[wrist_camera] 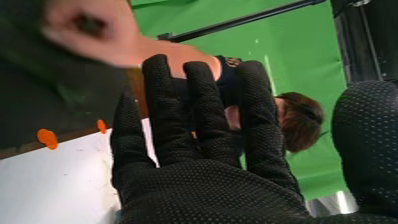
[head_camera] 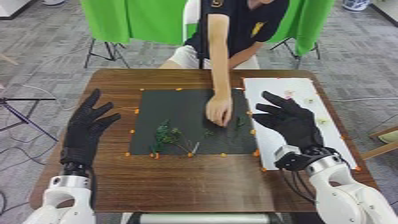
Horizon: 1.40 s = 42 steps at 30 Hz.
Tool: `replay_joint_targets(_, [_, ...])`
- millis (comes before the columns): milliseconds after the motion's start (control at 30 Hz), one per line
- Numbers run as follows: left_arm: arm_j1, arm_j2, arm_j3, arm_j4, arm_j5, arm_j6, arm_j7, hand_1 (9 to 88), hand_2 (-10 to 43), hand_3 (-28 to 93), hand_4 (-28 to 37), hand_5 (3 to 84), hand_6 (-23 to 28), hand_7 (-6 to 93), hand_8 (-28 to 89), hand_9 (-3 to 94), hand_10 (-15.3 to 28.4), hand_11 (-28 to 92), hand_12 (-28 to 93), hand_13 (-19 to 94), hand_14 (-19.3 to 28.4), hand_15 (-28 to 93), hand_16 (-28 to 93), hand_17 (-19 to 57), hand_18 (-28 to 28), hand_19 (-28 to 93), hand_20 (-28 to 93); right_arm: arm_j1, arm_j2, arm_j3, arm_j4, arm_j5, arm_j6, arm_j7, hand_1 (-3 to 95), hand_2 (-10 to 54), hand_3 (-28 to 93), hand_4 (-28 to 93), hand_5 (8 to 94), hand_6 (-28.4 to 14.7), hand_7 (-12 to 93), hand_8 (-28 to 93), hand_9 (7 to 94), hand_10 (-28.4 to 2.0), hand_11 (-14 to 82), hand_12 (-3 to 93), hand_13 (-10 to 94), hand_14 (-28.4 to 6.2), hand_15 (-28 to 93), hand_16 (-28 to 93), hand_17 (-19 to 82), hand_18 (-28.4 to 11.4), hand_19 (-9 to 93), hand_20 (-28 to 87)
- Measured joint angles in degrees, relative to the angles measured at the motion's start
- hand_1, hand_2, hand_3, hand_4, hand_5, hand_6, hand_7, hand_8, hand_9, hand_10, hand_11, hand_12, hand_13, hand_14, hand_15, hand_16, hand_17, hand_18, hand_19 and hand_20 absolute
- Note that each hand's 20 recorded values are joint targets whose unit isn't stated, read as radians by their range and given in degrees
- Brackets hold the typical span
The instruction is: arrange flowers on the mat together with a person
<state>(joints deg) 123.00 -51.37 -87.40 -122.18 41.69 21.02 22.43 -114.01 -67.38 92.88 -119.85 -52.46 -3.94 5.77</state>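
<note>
Robot's left hand (head_camera: 82,137), fingers straight and apart, beside the black mat (head_camera: 173,107), right hand (head_camera: 291,124) likewise spread over the white sheet (head_camera: 331,142), leafy green sprigs (head_camera: 163,134) on the mat's near left, person's bare hand (head_camera: 218,110) at its right half, pale blossoms (head_camera: 309,101) on the sheet.

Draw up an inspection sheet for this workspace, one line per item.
Surface: brown table, with a black mat and white sheet on it.
Job's things: green sprigs on the mat; small flowers on the sheet; a person's hand at the mat.
Clutter: orange marks along the mat and sheet edges; otherwise nothing seen.
Hands: left hand open, left of the mat; right hand open, over the sheet.
Cables: on the floor, left; wires by the right wrist.
Surroundings: green cloth, grey floor.
</note>
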Motion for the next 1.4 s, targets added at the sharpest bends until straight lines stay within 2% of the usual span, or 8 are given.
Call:
replay_joint_targets(567, [0.58, -0.68, -0.43, -0.07, 0.62, -0.38, -1.12, 21.9, 6.5, 79, -28.3, 29.4, 0.9, 13.1, -12, 33.3, 15.8, 21, 7, 28, 25.1, 48, -9, -8.1, 22.8, 47, 17, 0.02, -0.16, -0.26, 0.06, -0.07, -0.07, 0.61, 15.3, 6.2, 79, -28, 46.7, 2.6, 14, -12, 47.9, -15.3, 11.3, 14.2, 37, -19.2, 32, 16, -1, -22.2, 42, 17])
replay_joint_targets(733, [0.59, -0.73, -0.45, -0.07, 0.62, -0.38, -1.12, 22.1, 6.3, 80, -28.3, 29.4, 0.9, 13.1, -12, 33.3, 15.8, 21, 7, 28, 25.0, 48, -9, -8.1, 22.8, 47, 17, 0.08, -0.1, -0.34, 0.06, -0.52, 0.35, 0.53, 19.4, 3.8, 79, -27, 47.2, 2.0, 16, -12, 50.5, -16.1, 18.3, 15.4, 41, -17.9, 42, 15, 3, -22.7, 47, 20])
replay_joint_targets(833, [0.57, -0.79, -0.46, -0.07, 0.62, -0.38, -1.12, 22.2, 6.4, 79, -28.3, 29.3, 0.9, 13.1, -12, 33.2, 15.9, 21, 7, 27, 25.0, 48, -9, -8.1, 22.8, 47, 17, 0.34, 0.66, -1.31, -0.15, -3.3, 4.12, -0.07, 22.5, 0.7, 79, -26, 46.9, 2.0, 17, -12, 51.4, -16.4, 27.0, 17.4, 44, -16.7, 52, 14, 7, -24.3, 54, 23])
replay_joint_targets(933, [0.52, -0.79, -0.44, -0.07, 0.61, -0.38, -1.04, 22.2, 6.4, 79, -28.3, 29.3, 1.0, 13.1, -12, 33.2, 15.9, 21, 7, 27, 25.0, 48, -9, -8.1, 22.8, 47, 17, 1.0, 2.16, -2.3, -0.55, -10.58, 11.57, 0.31, 25.8, -1.7, 79, -25, 47.5, 1.9, 19, -13, 52.6, -15.8, 34.6, 18.8, 48, -15.9, 59, 13, 11, -24.8, 60, 24])
replay_joint_targets(1033, [0.46, -0.79, -0.39, -0.06, 0.61, -0.37, -1.01, 22.3, 6.3, 79, -28.3, 29.2, 1.0, 13.1, -12, 33.3, 16.0, 21, 7, 27, 25.0, 48, -9, -8.1, 22.8, 47, 17, 2.24, 4.19, -2.02, -0.48, -17.92, 15.35, 3.01, 27.4, -3.0, 79, -25, 48.0, 2.0, 19, -13, 53.3, -15.3, 38.1, 18.8, 50, -15.8, 61, 12, 13, -25.2, 62, 24])
replay_joint_targets(1200, [0.19, -0.68, -0.1, -0.03, 0.52, -0.34, -0.89, 22.5, 6.4, 79, -28.3, 29.1, 1.0, 13.2, -12, 33.3, 16.0, 21, 7, 27, 25.1, 48, -9, -8.1, 22.8, 47, 17, 5.25, 9.85, -0.77, 0.64, -24.23, 13.01, 10.79, 28.7, -4.1, 79, -25, 49.5, 2.3, 20, -14, 55.0, -15.3, 40.2, 18.6, 53, -15.2, 63, 12, 15, -25.5, 64, 24])
replay_joint_targets(1400, [0.06, -0.66, -0.08, -0.03, 0.52, -0.34, -0.85, 22.6, 6.4, 79, -28.3, 29.0, 1.0, 13.3, -12, 33.3, 16.0, 21, 7, 27, 25.1, 48, -9, -8.1, 22.8, 47, 17, 8.52, 18.31, -3.01, 2.84, -33.65, 13.61, 16.88, 30.3, -5.4, 78, -24, 49.7, 2.4, 20, -14, 56.5, -15.3, 40.9, 18.2, 55, -14.5, 64, 12, 16, -25.5, 66, 24])
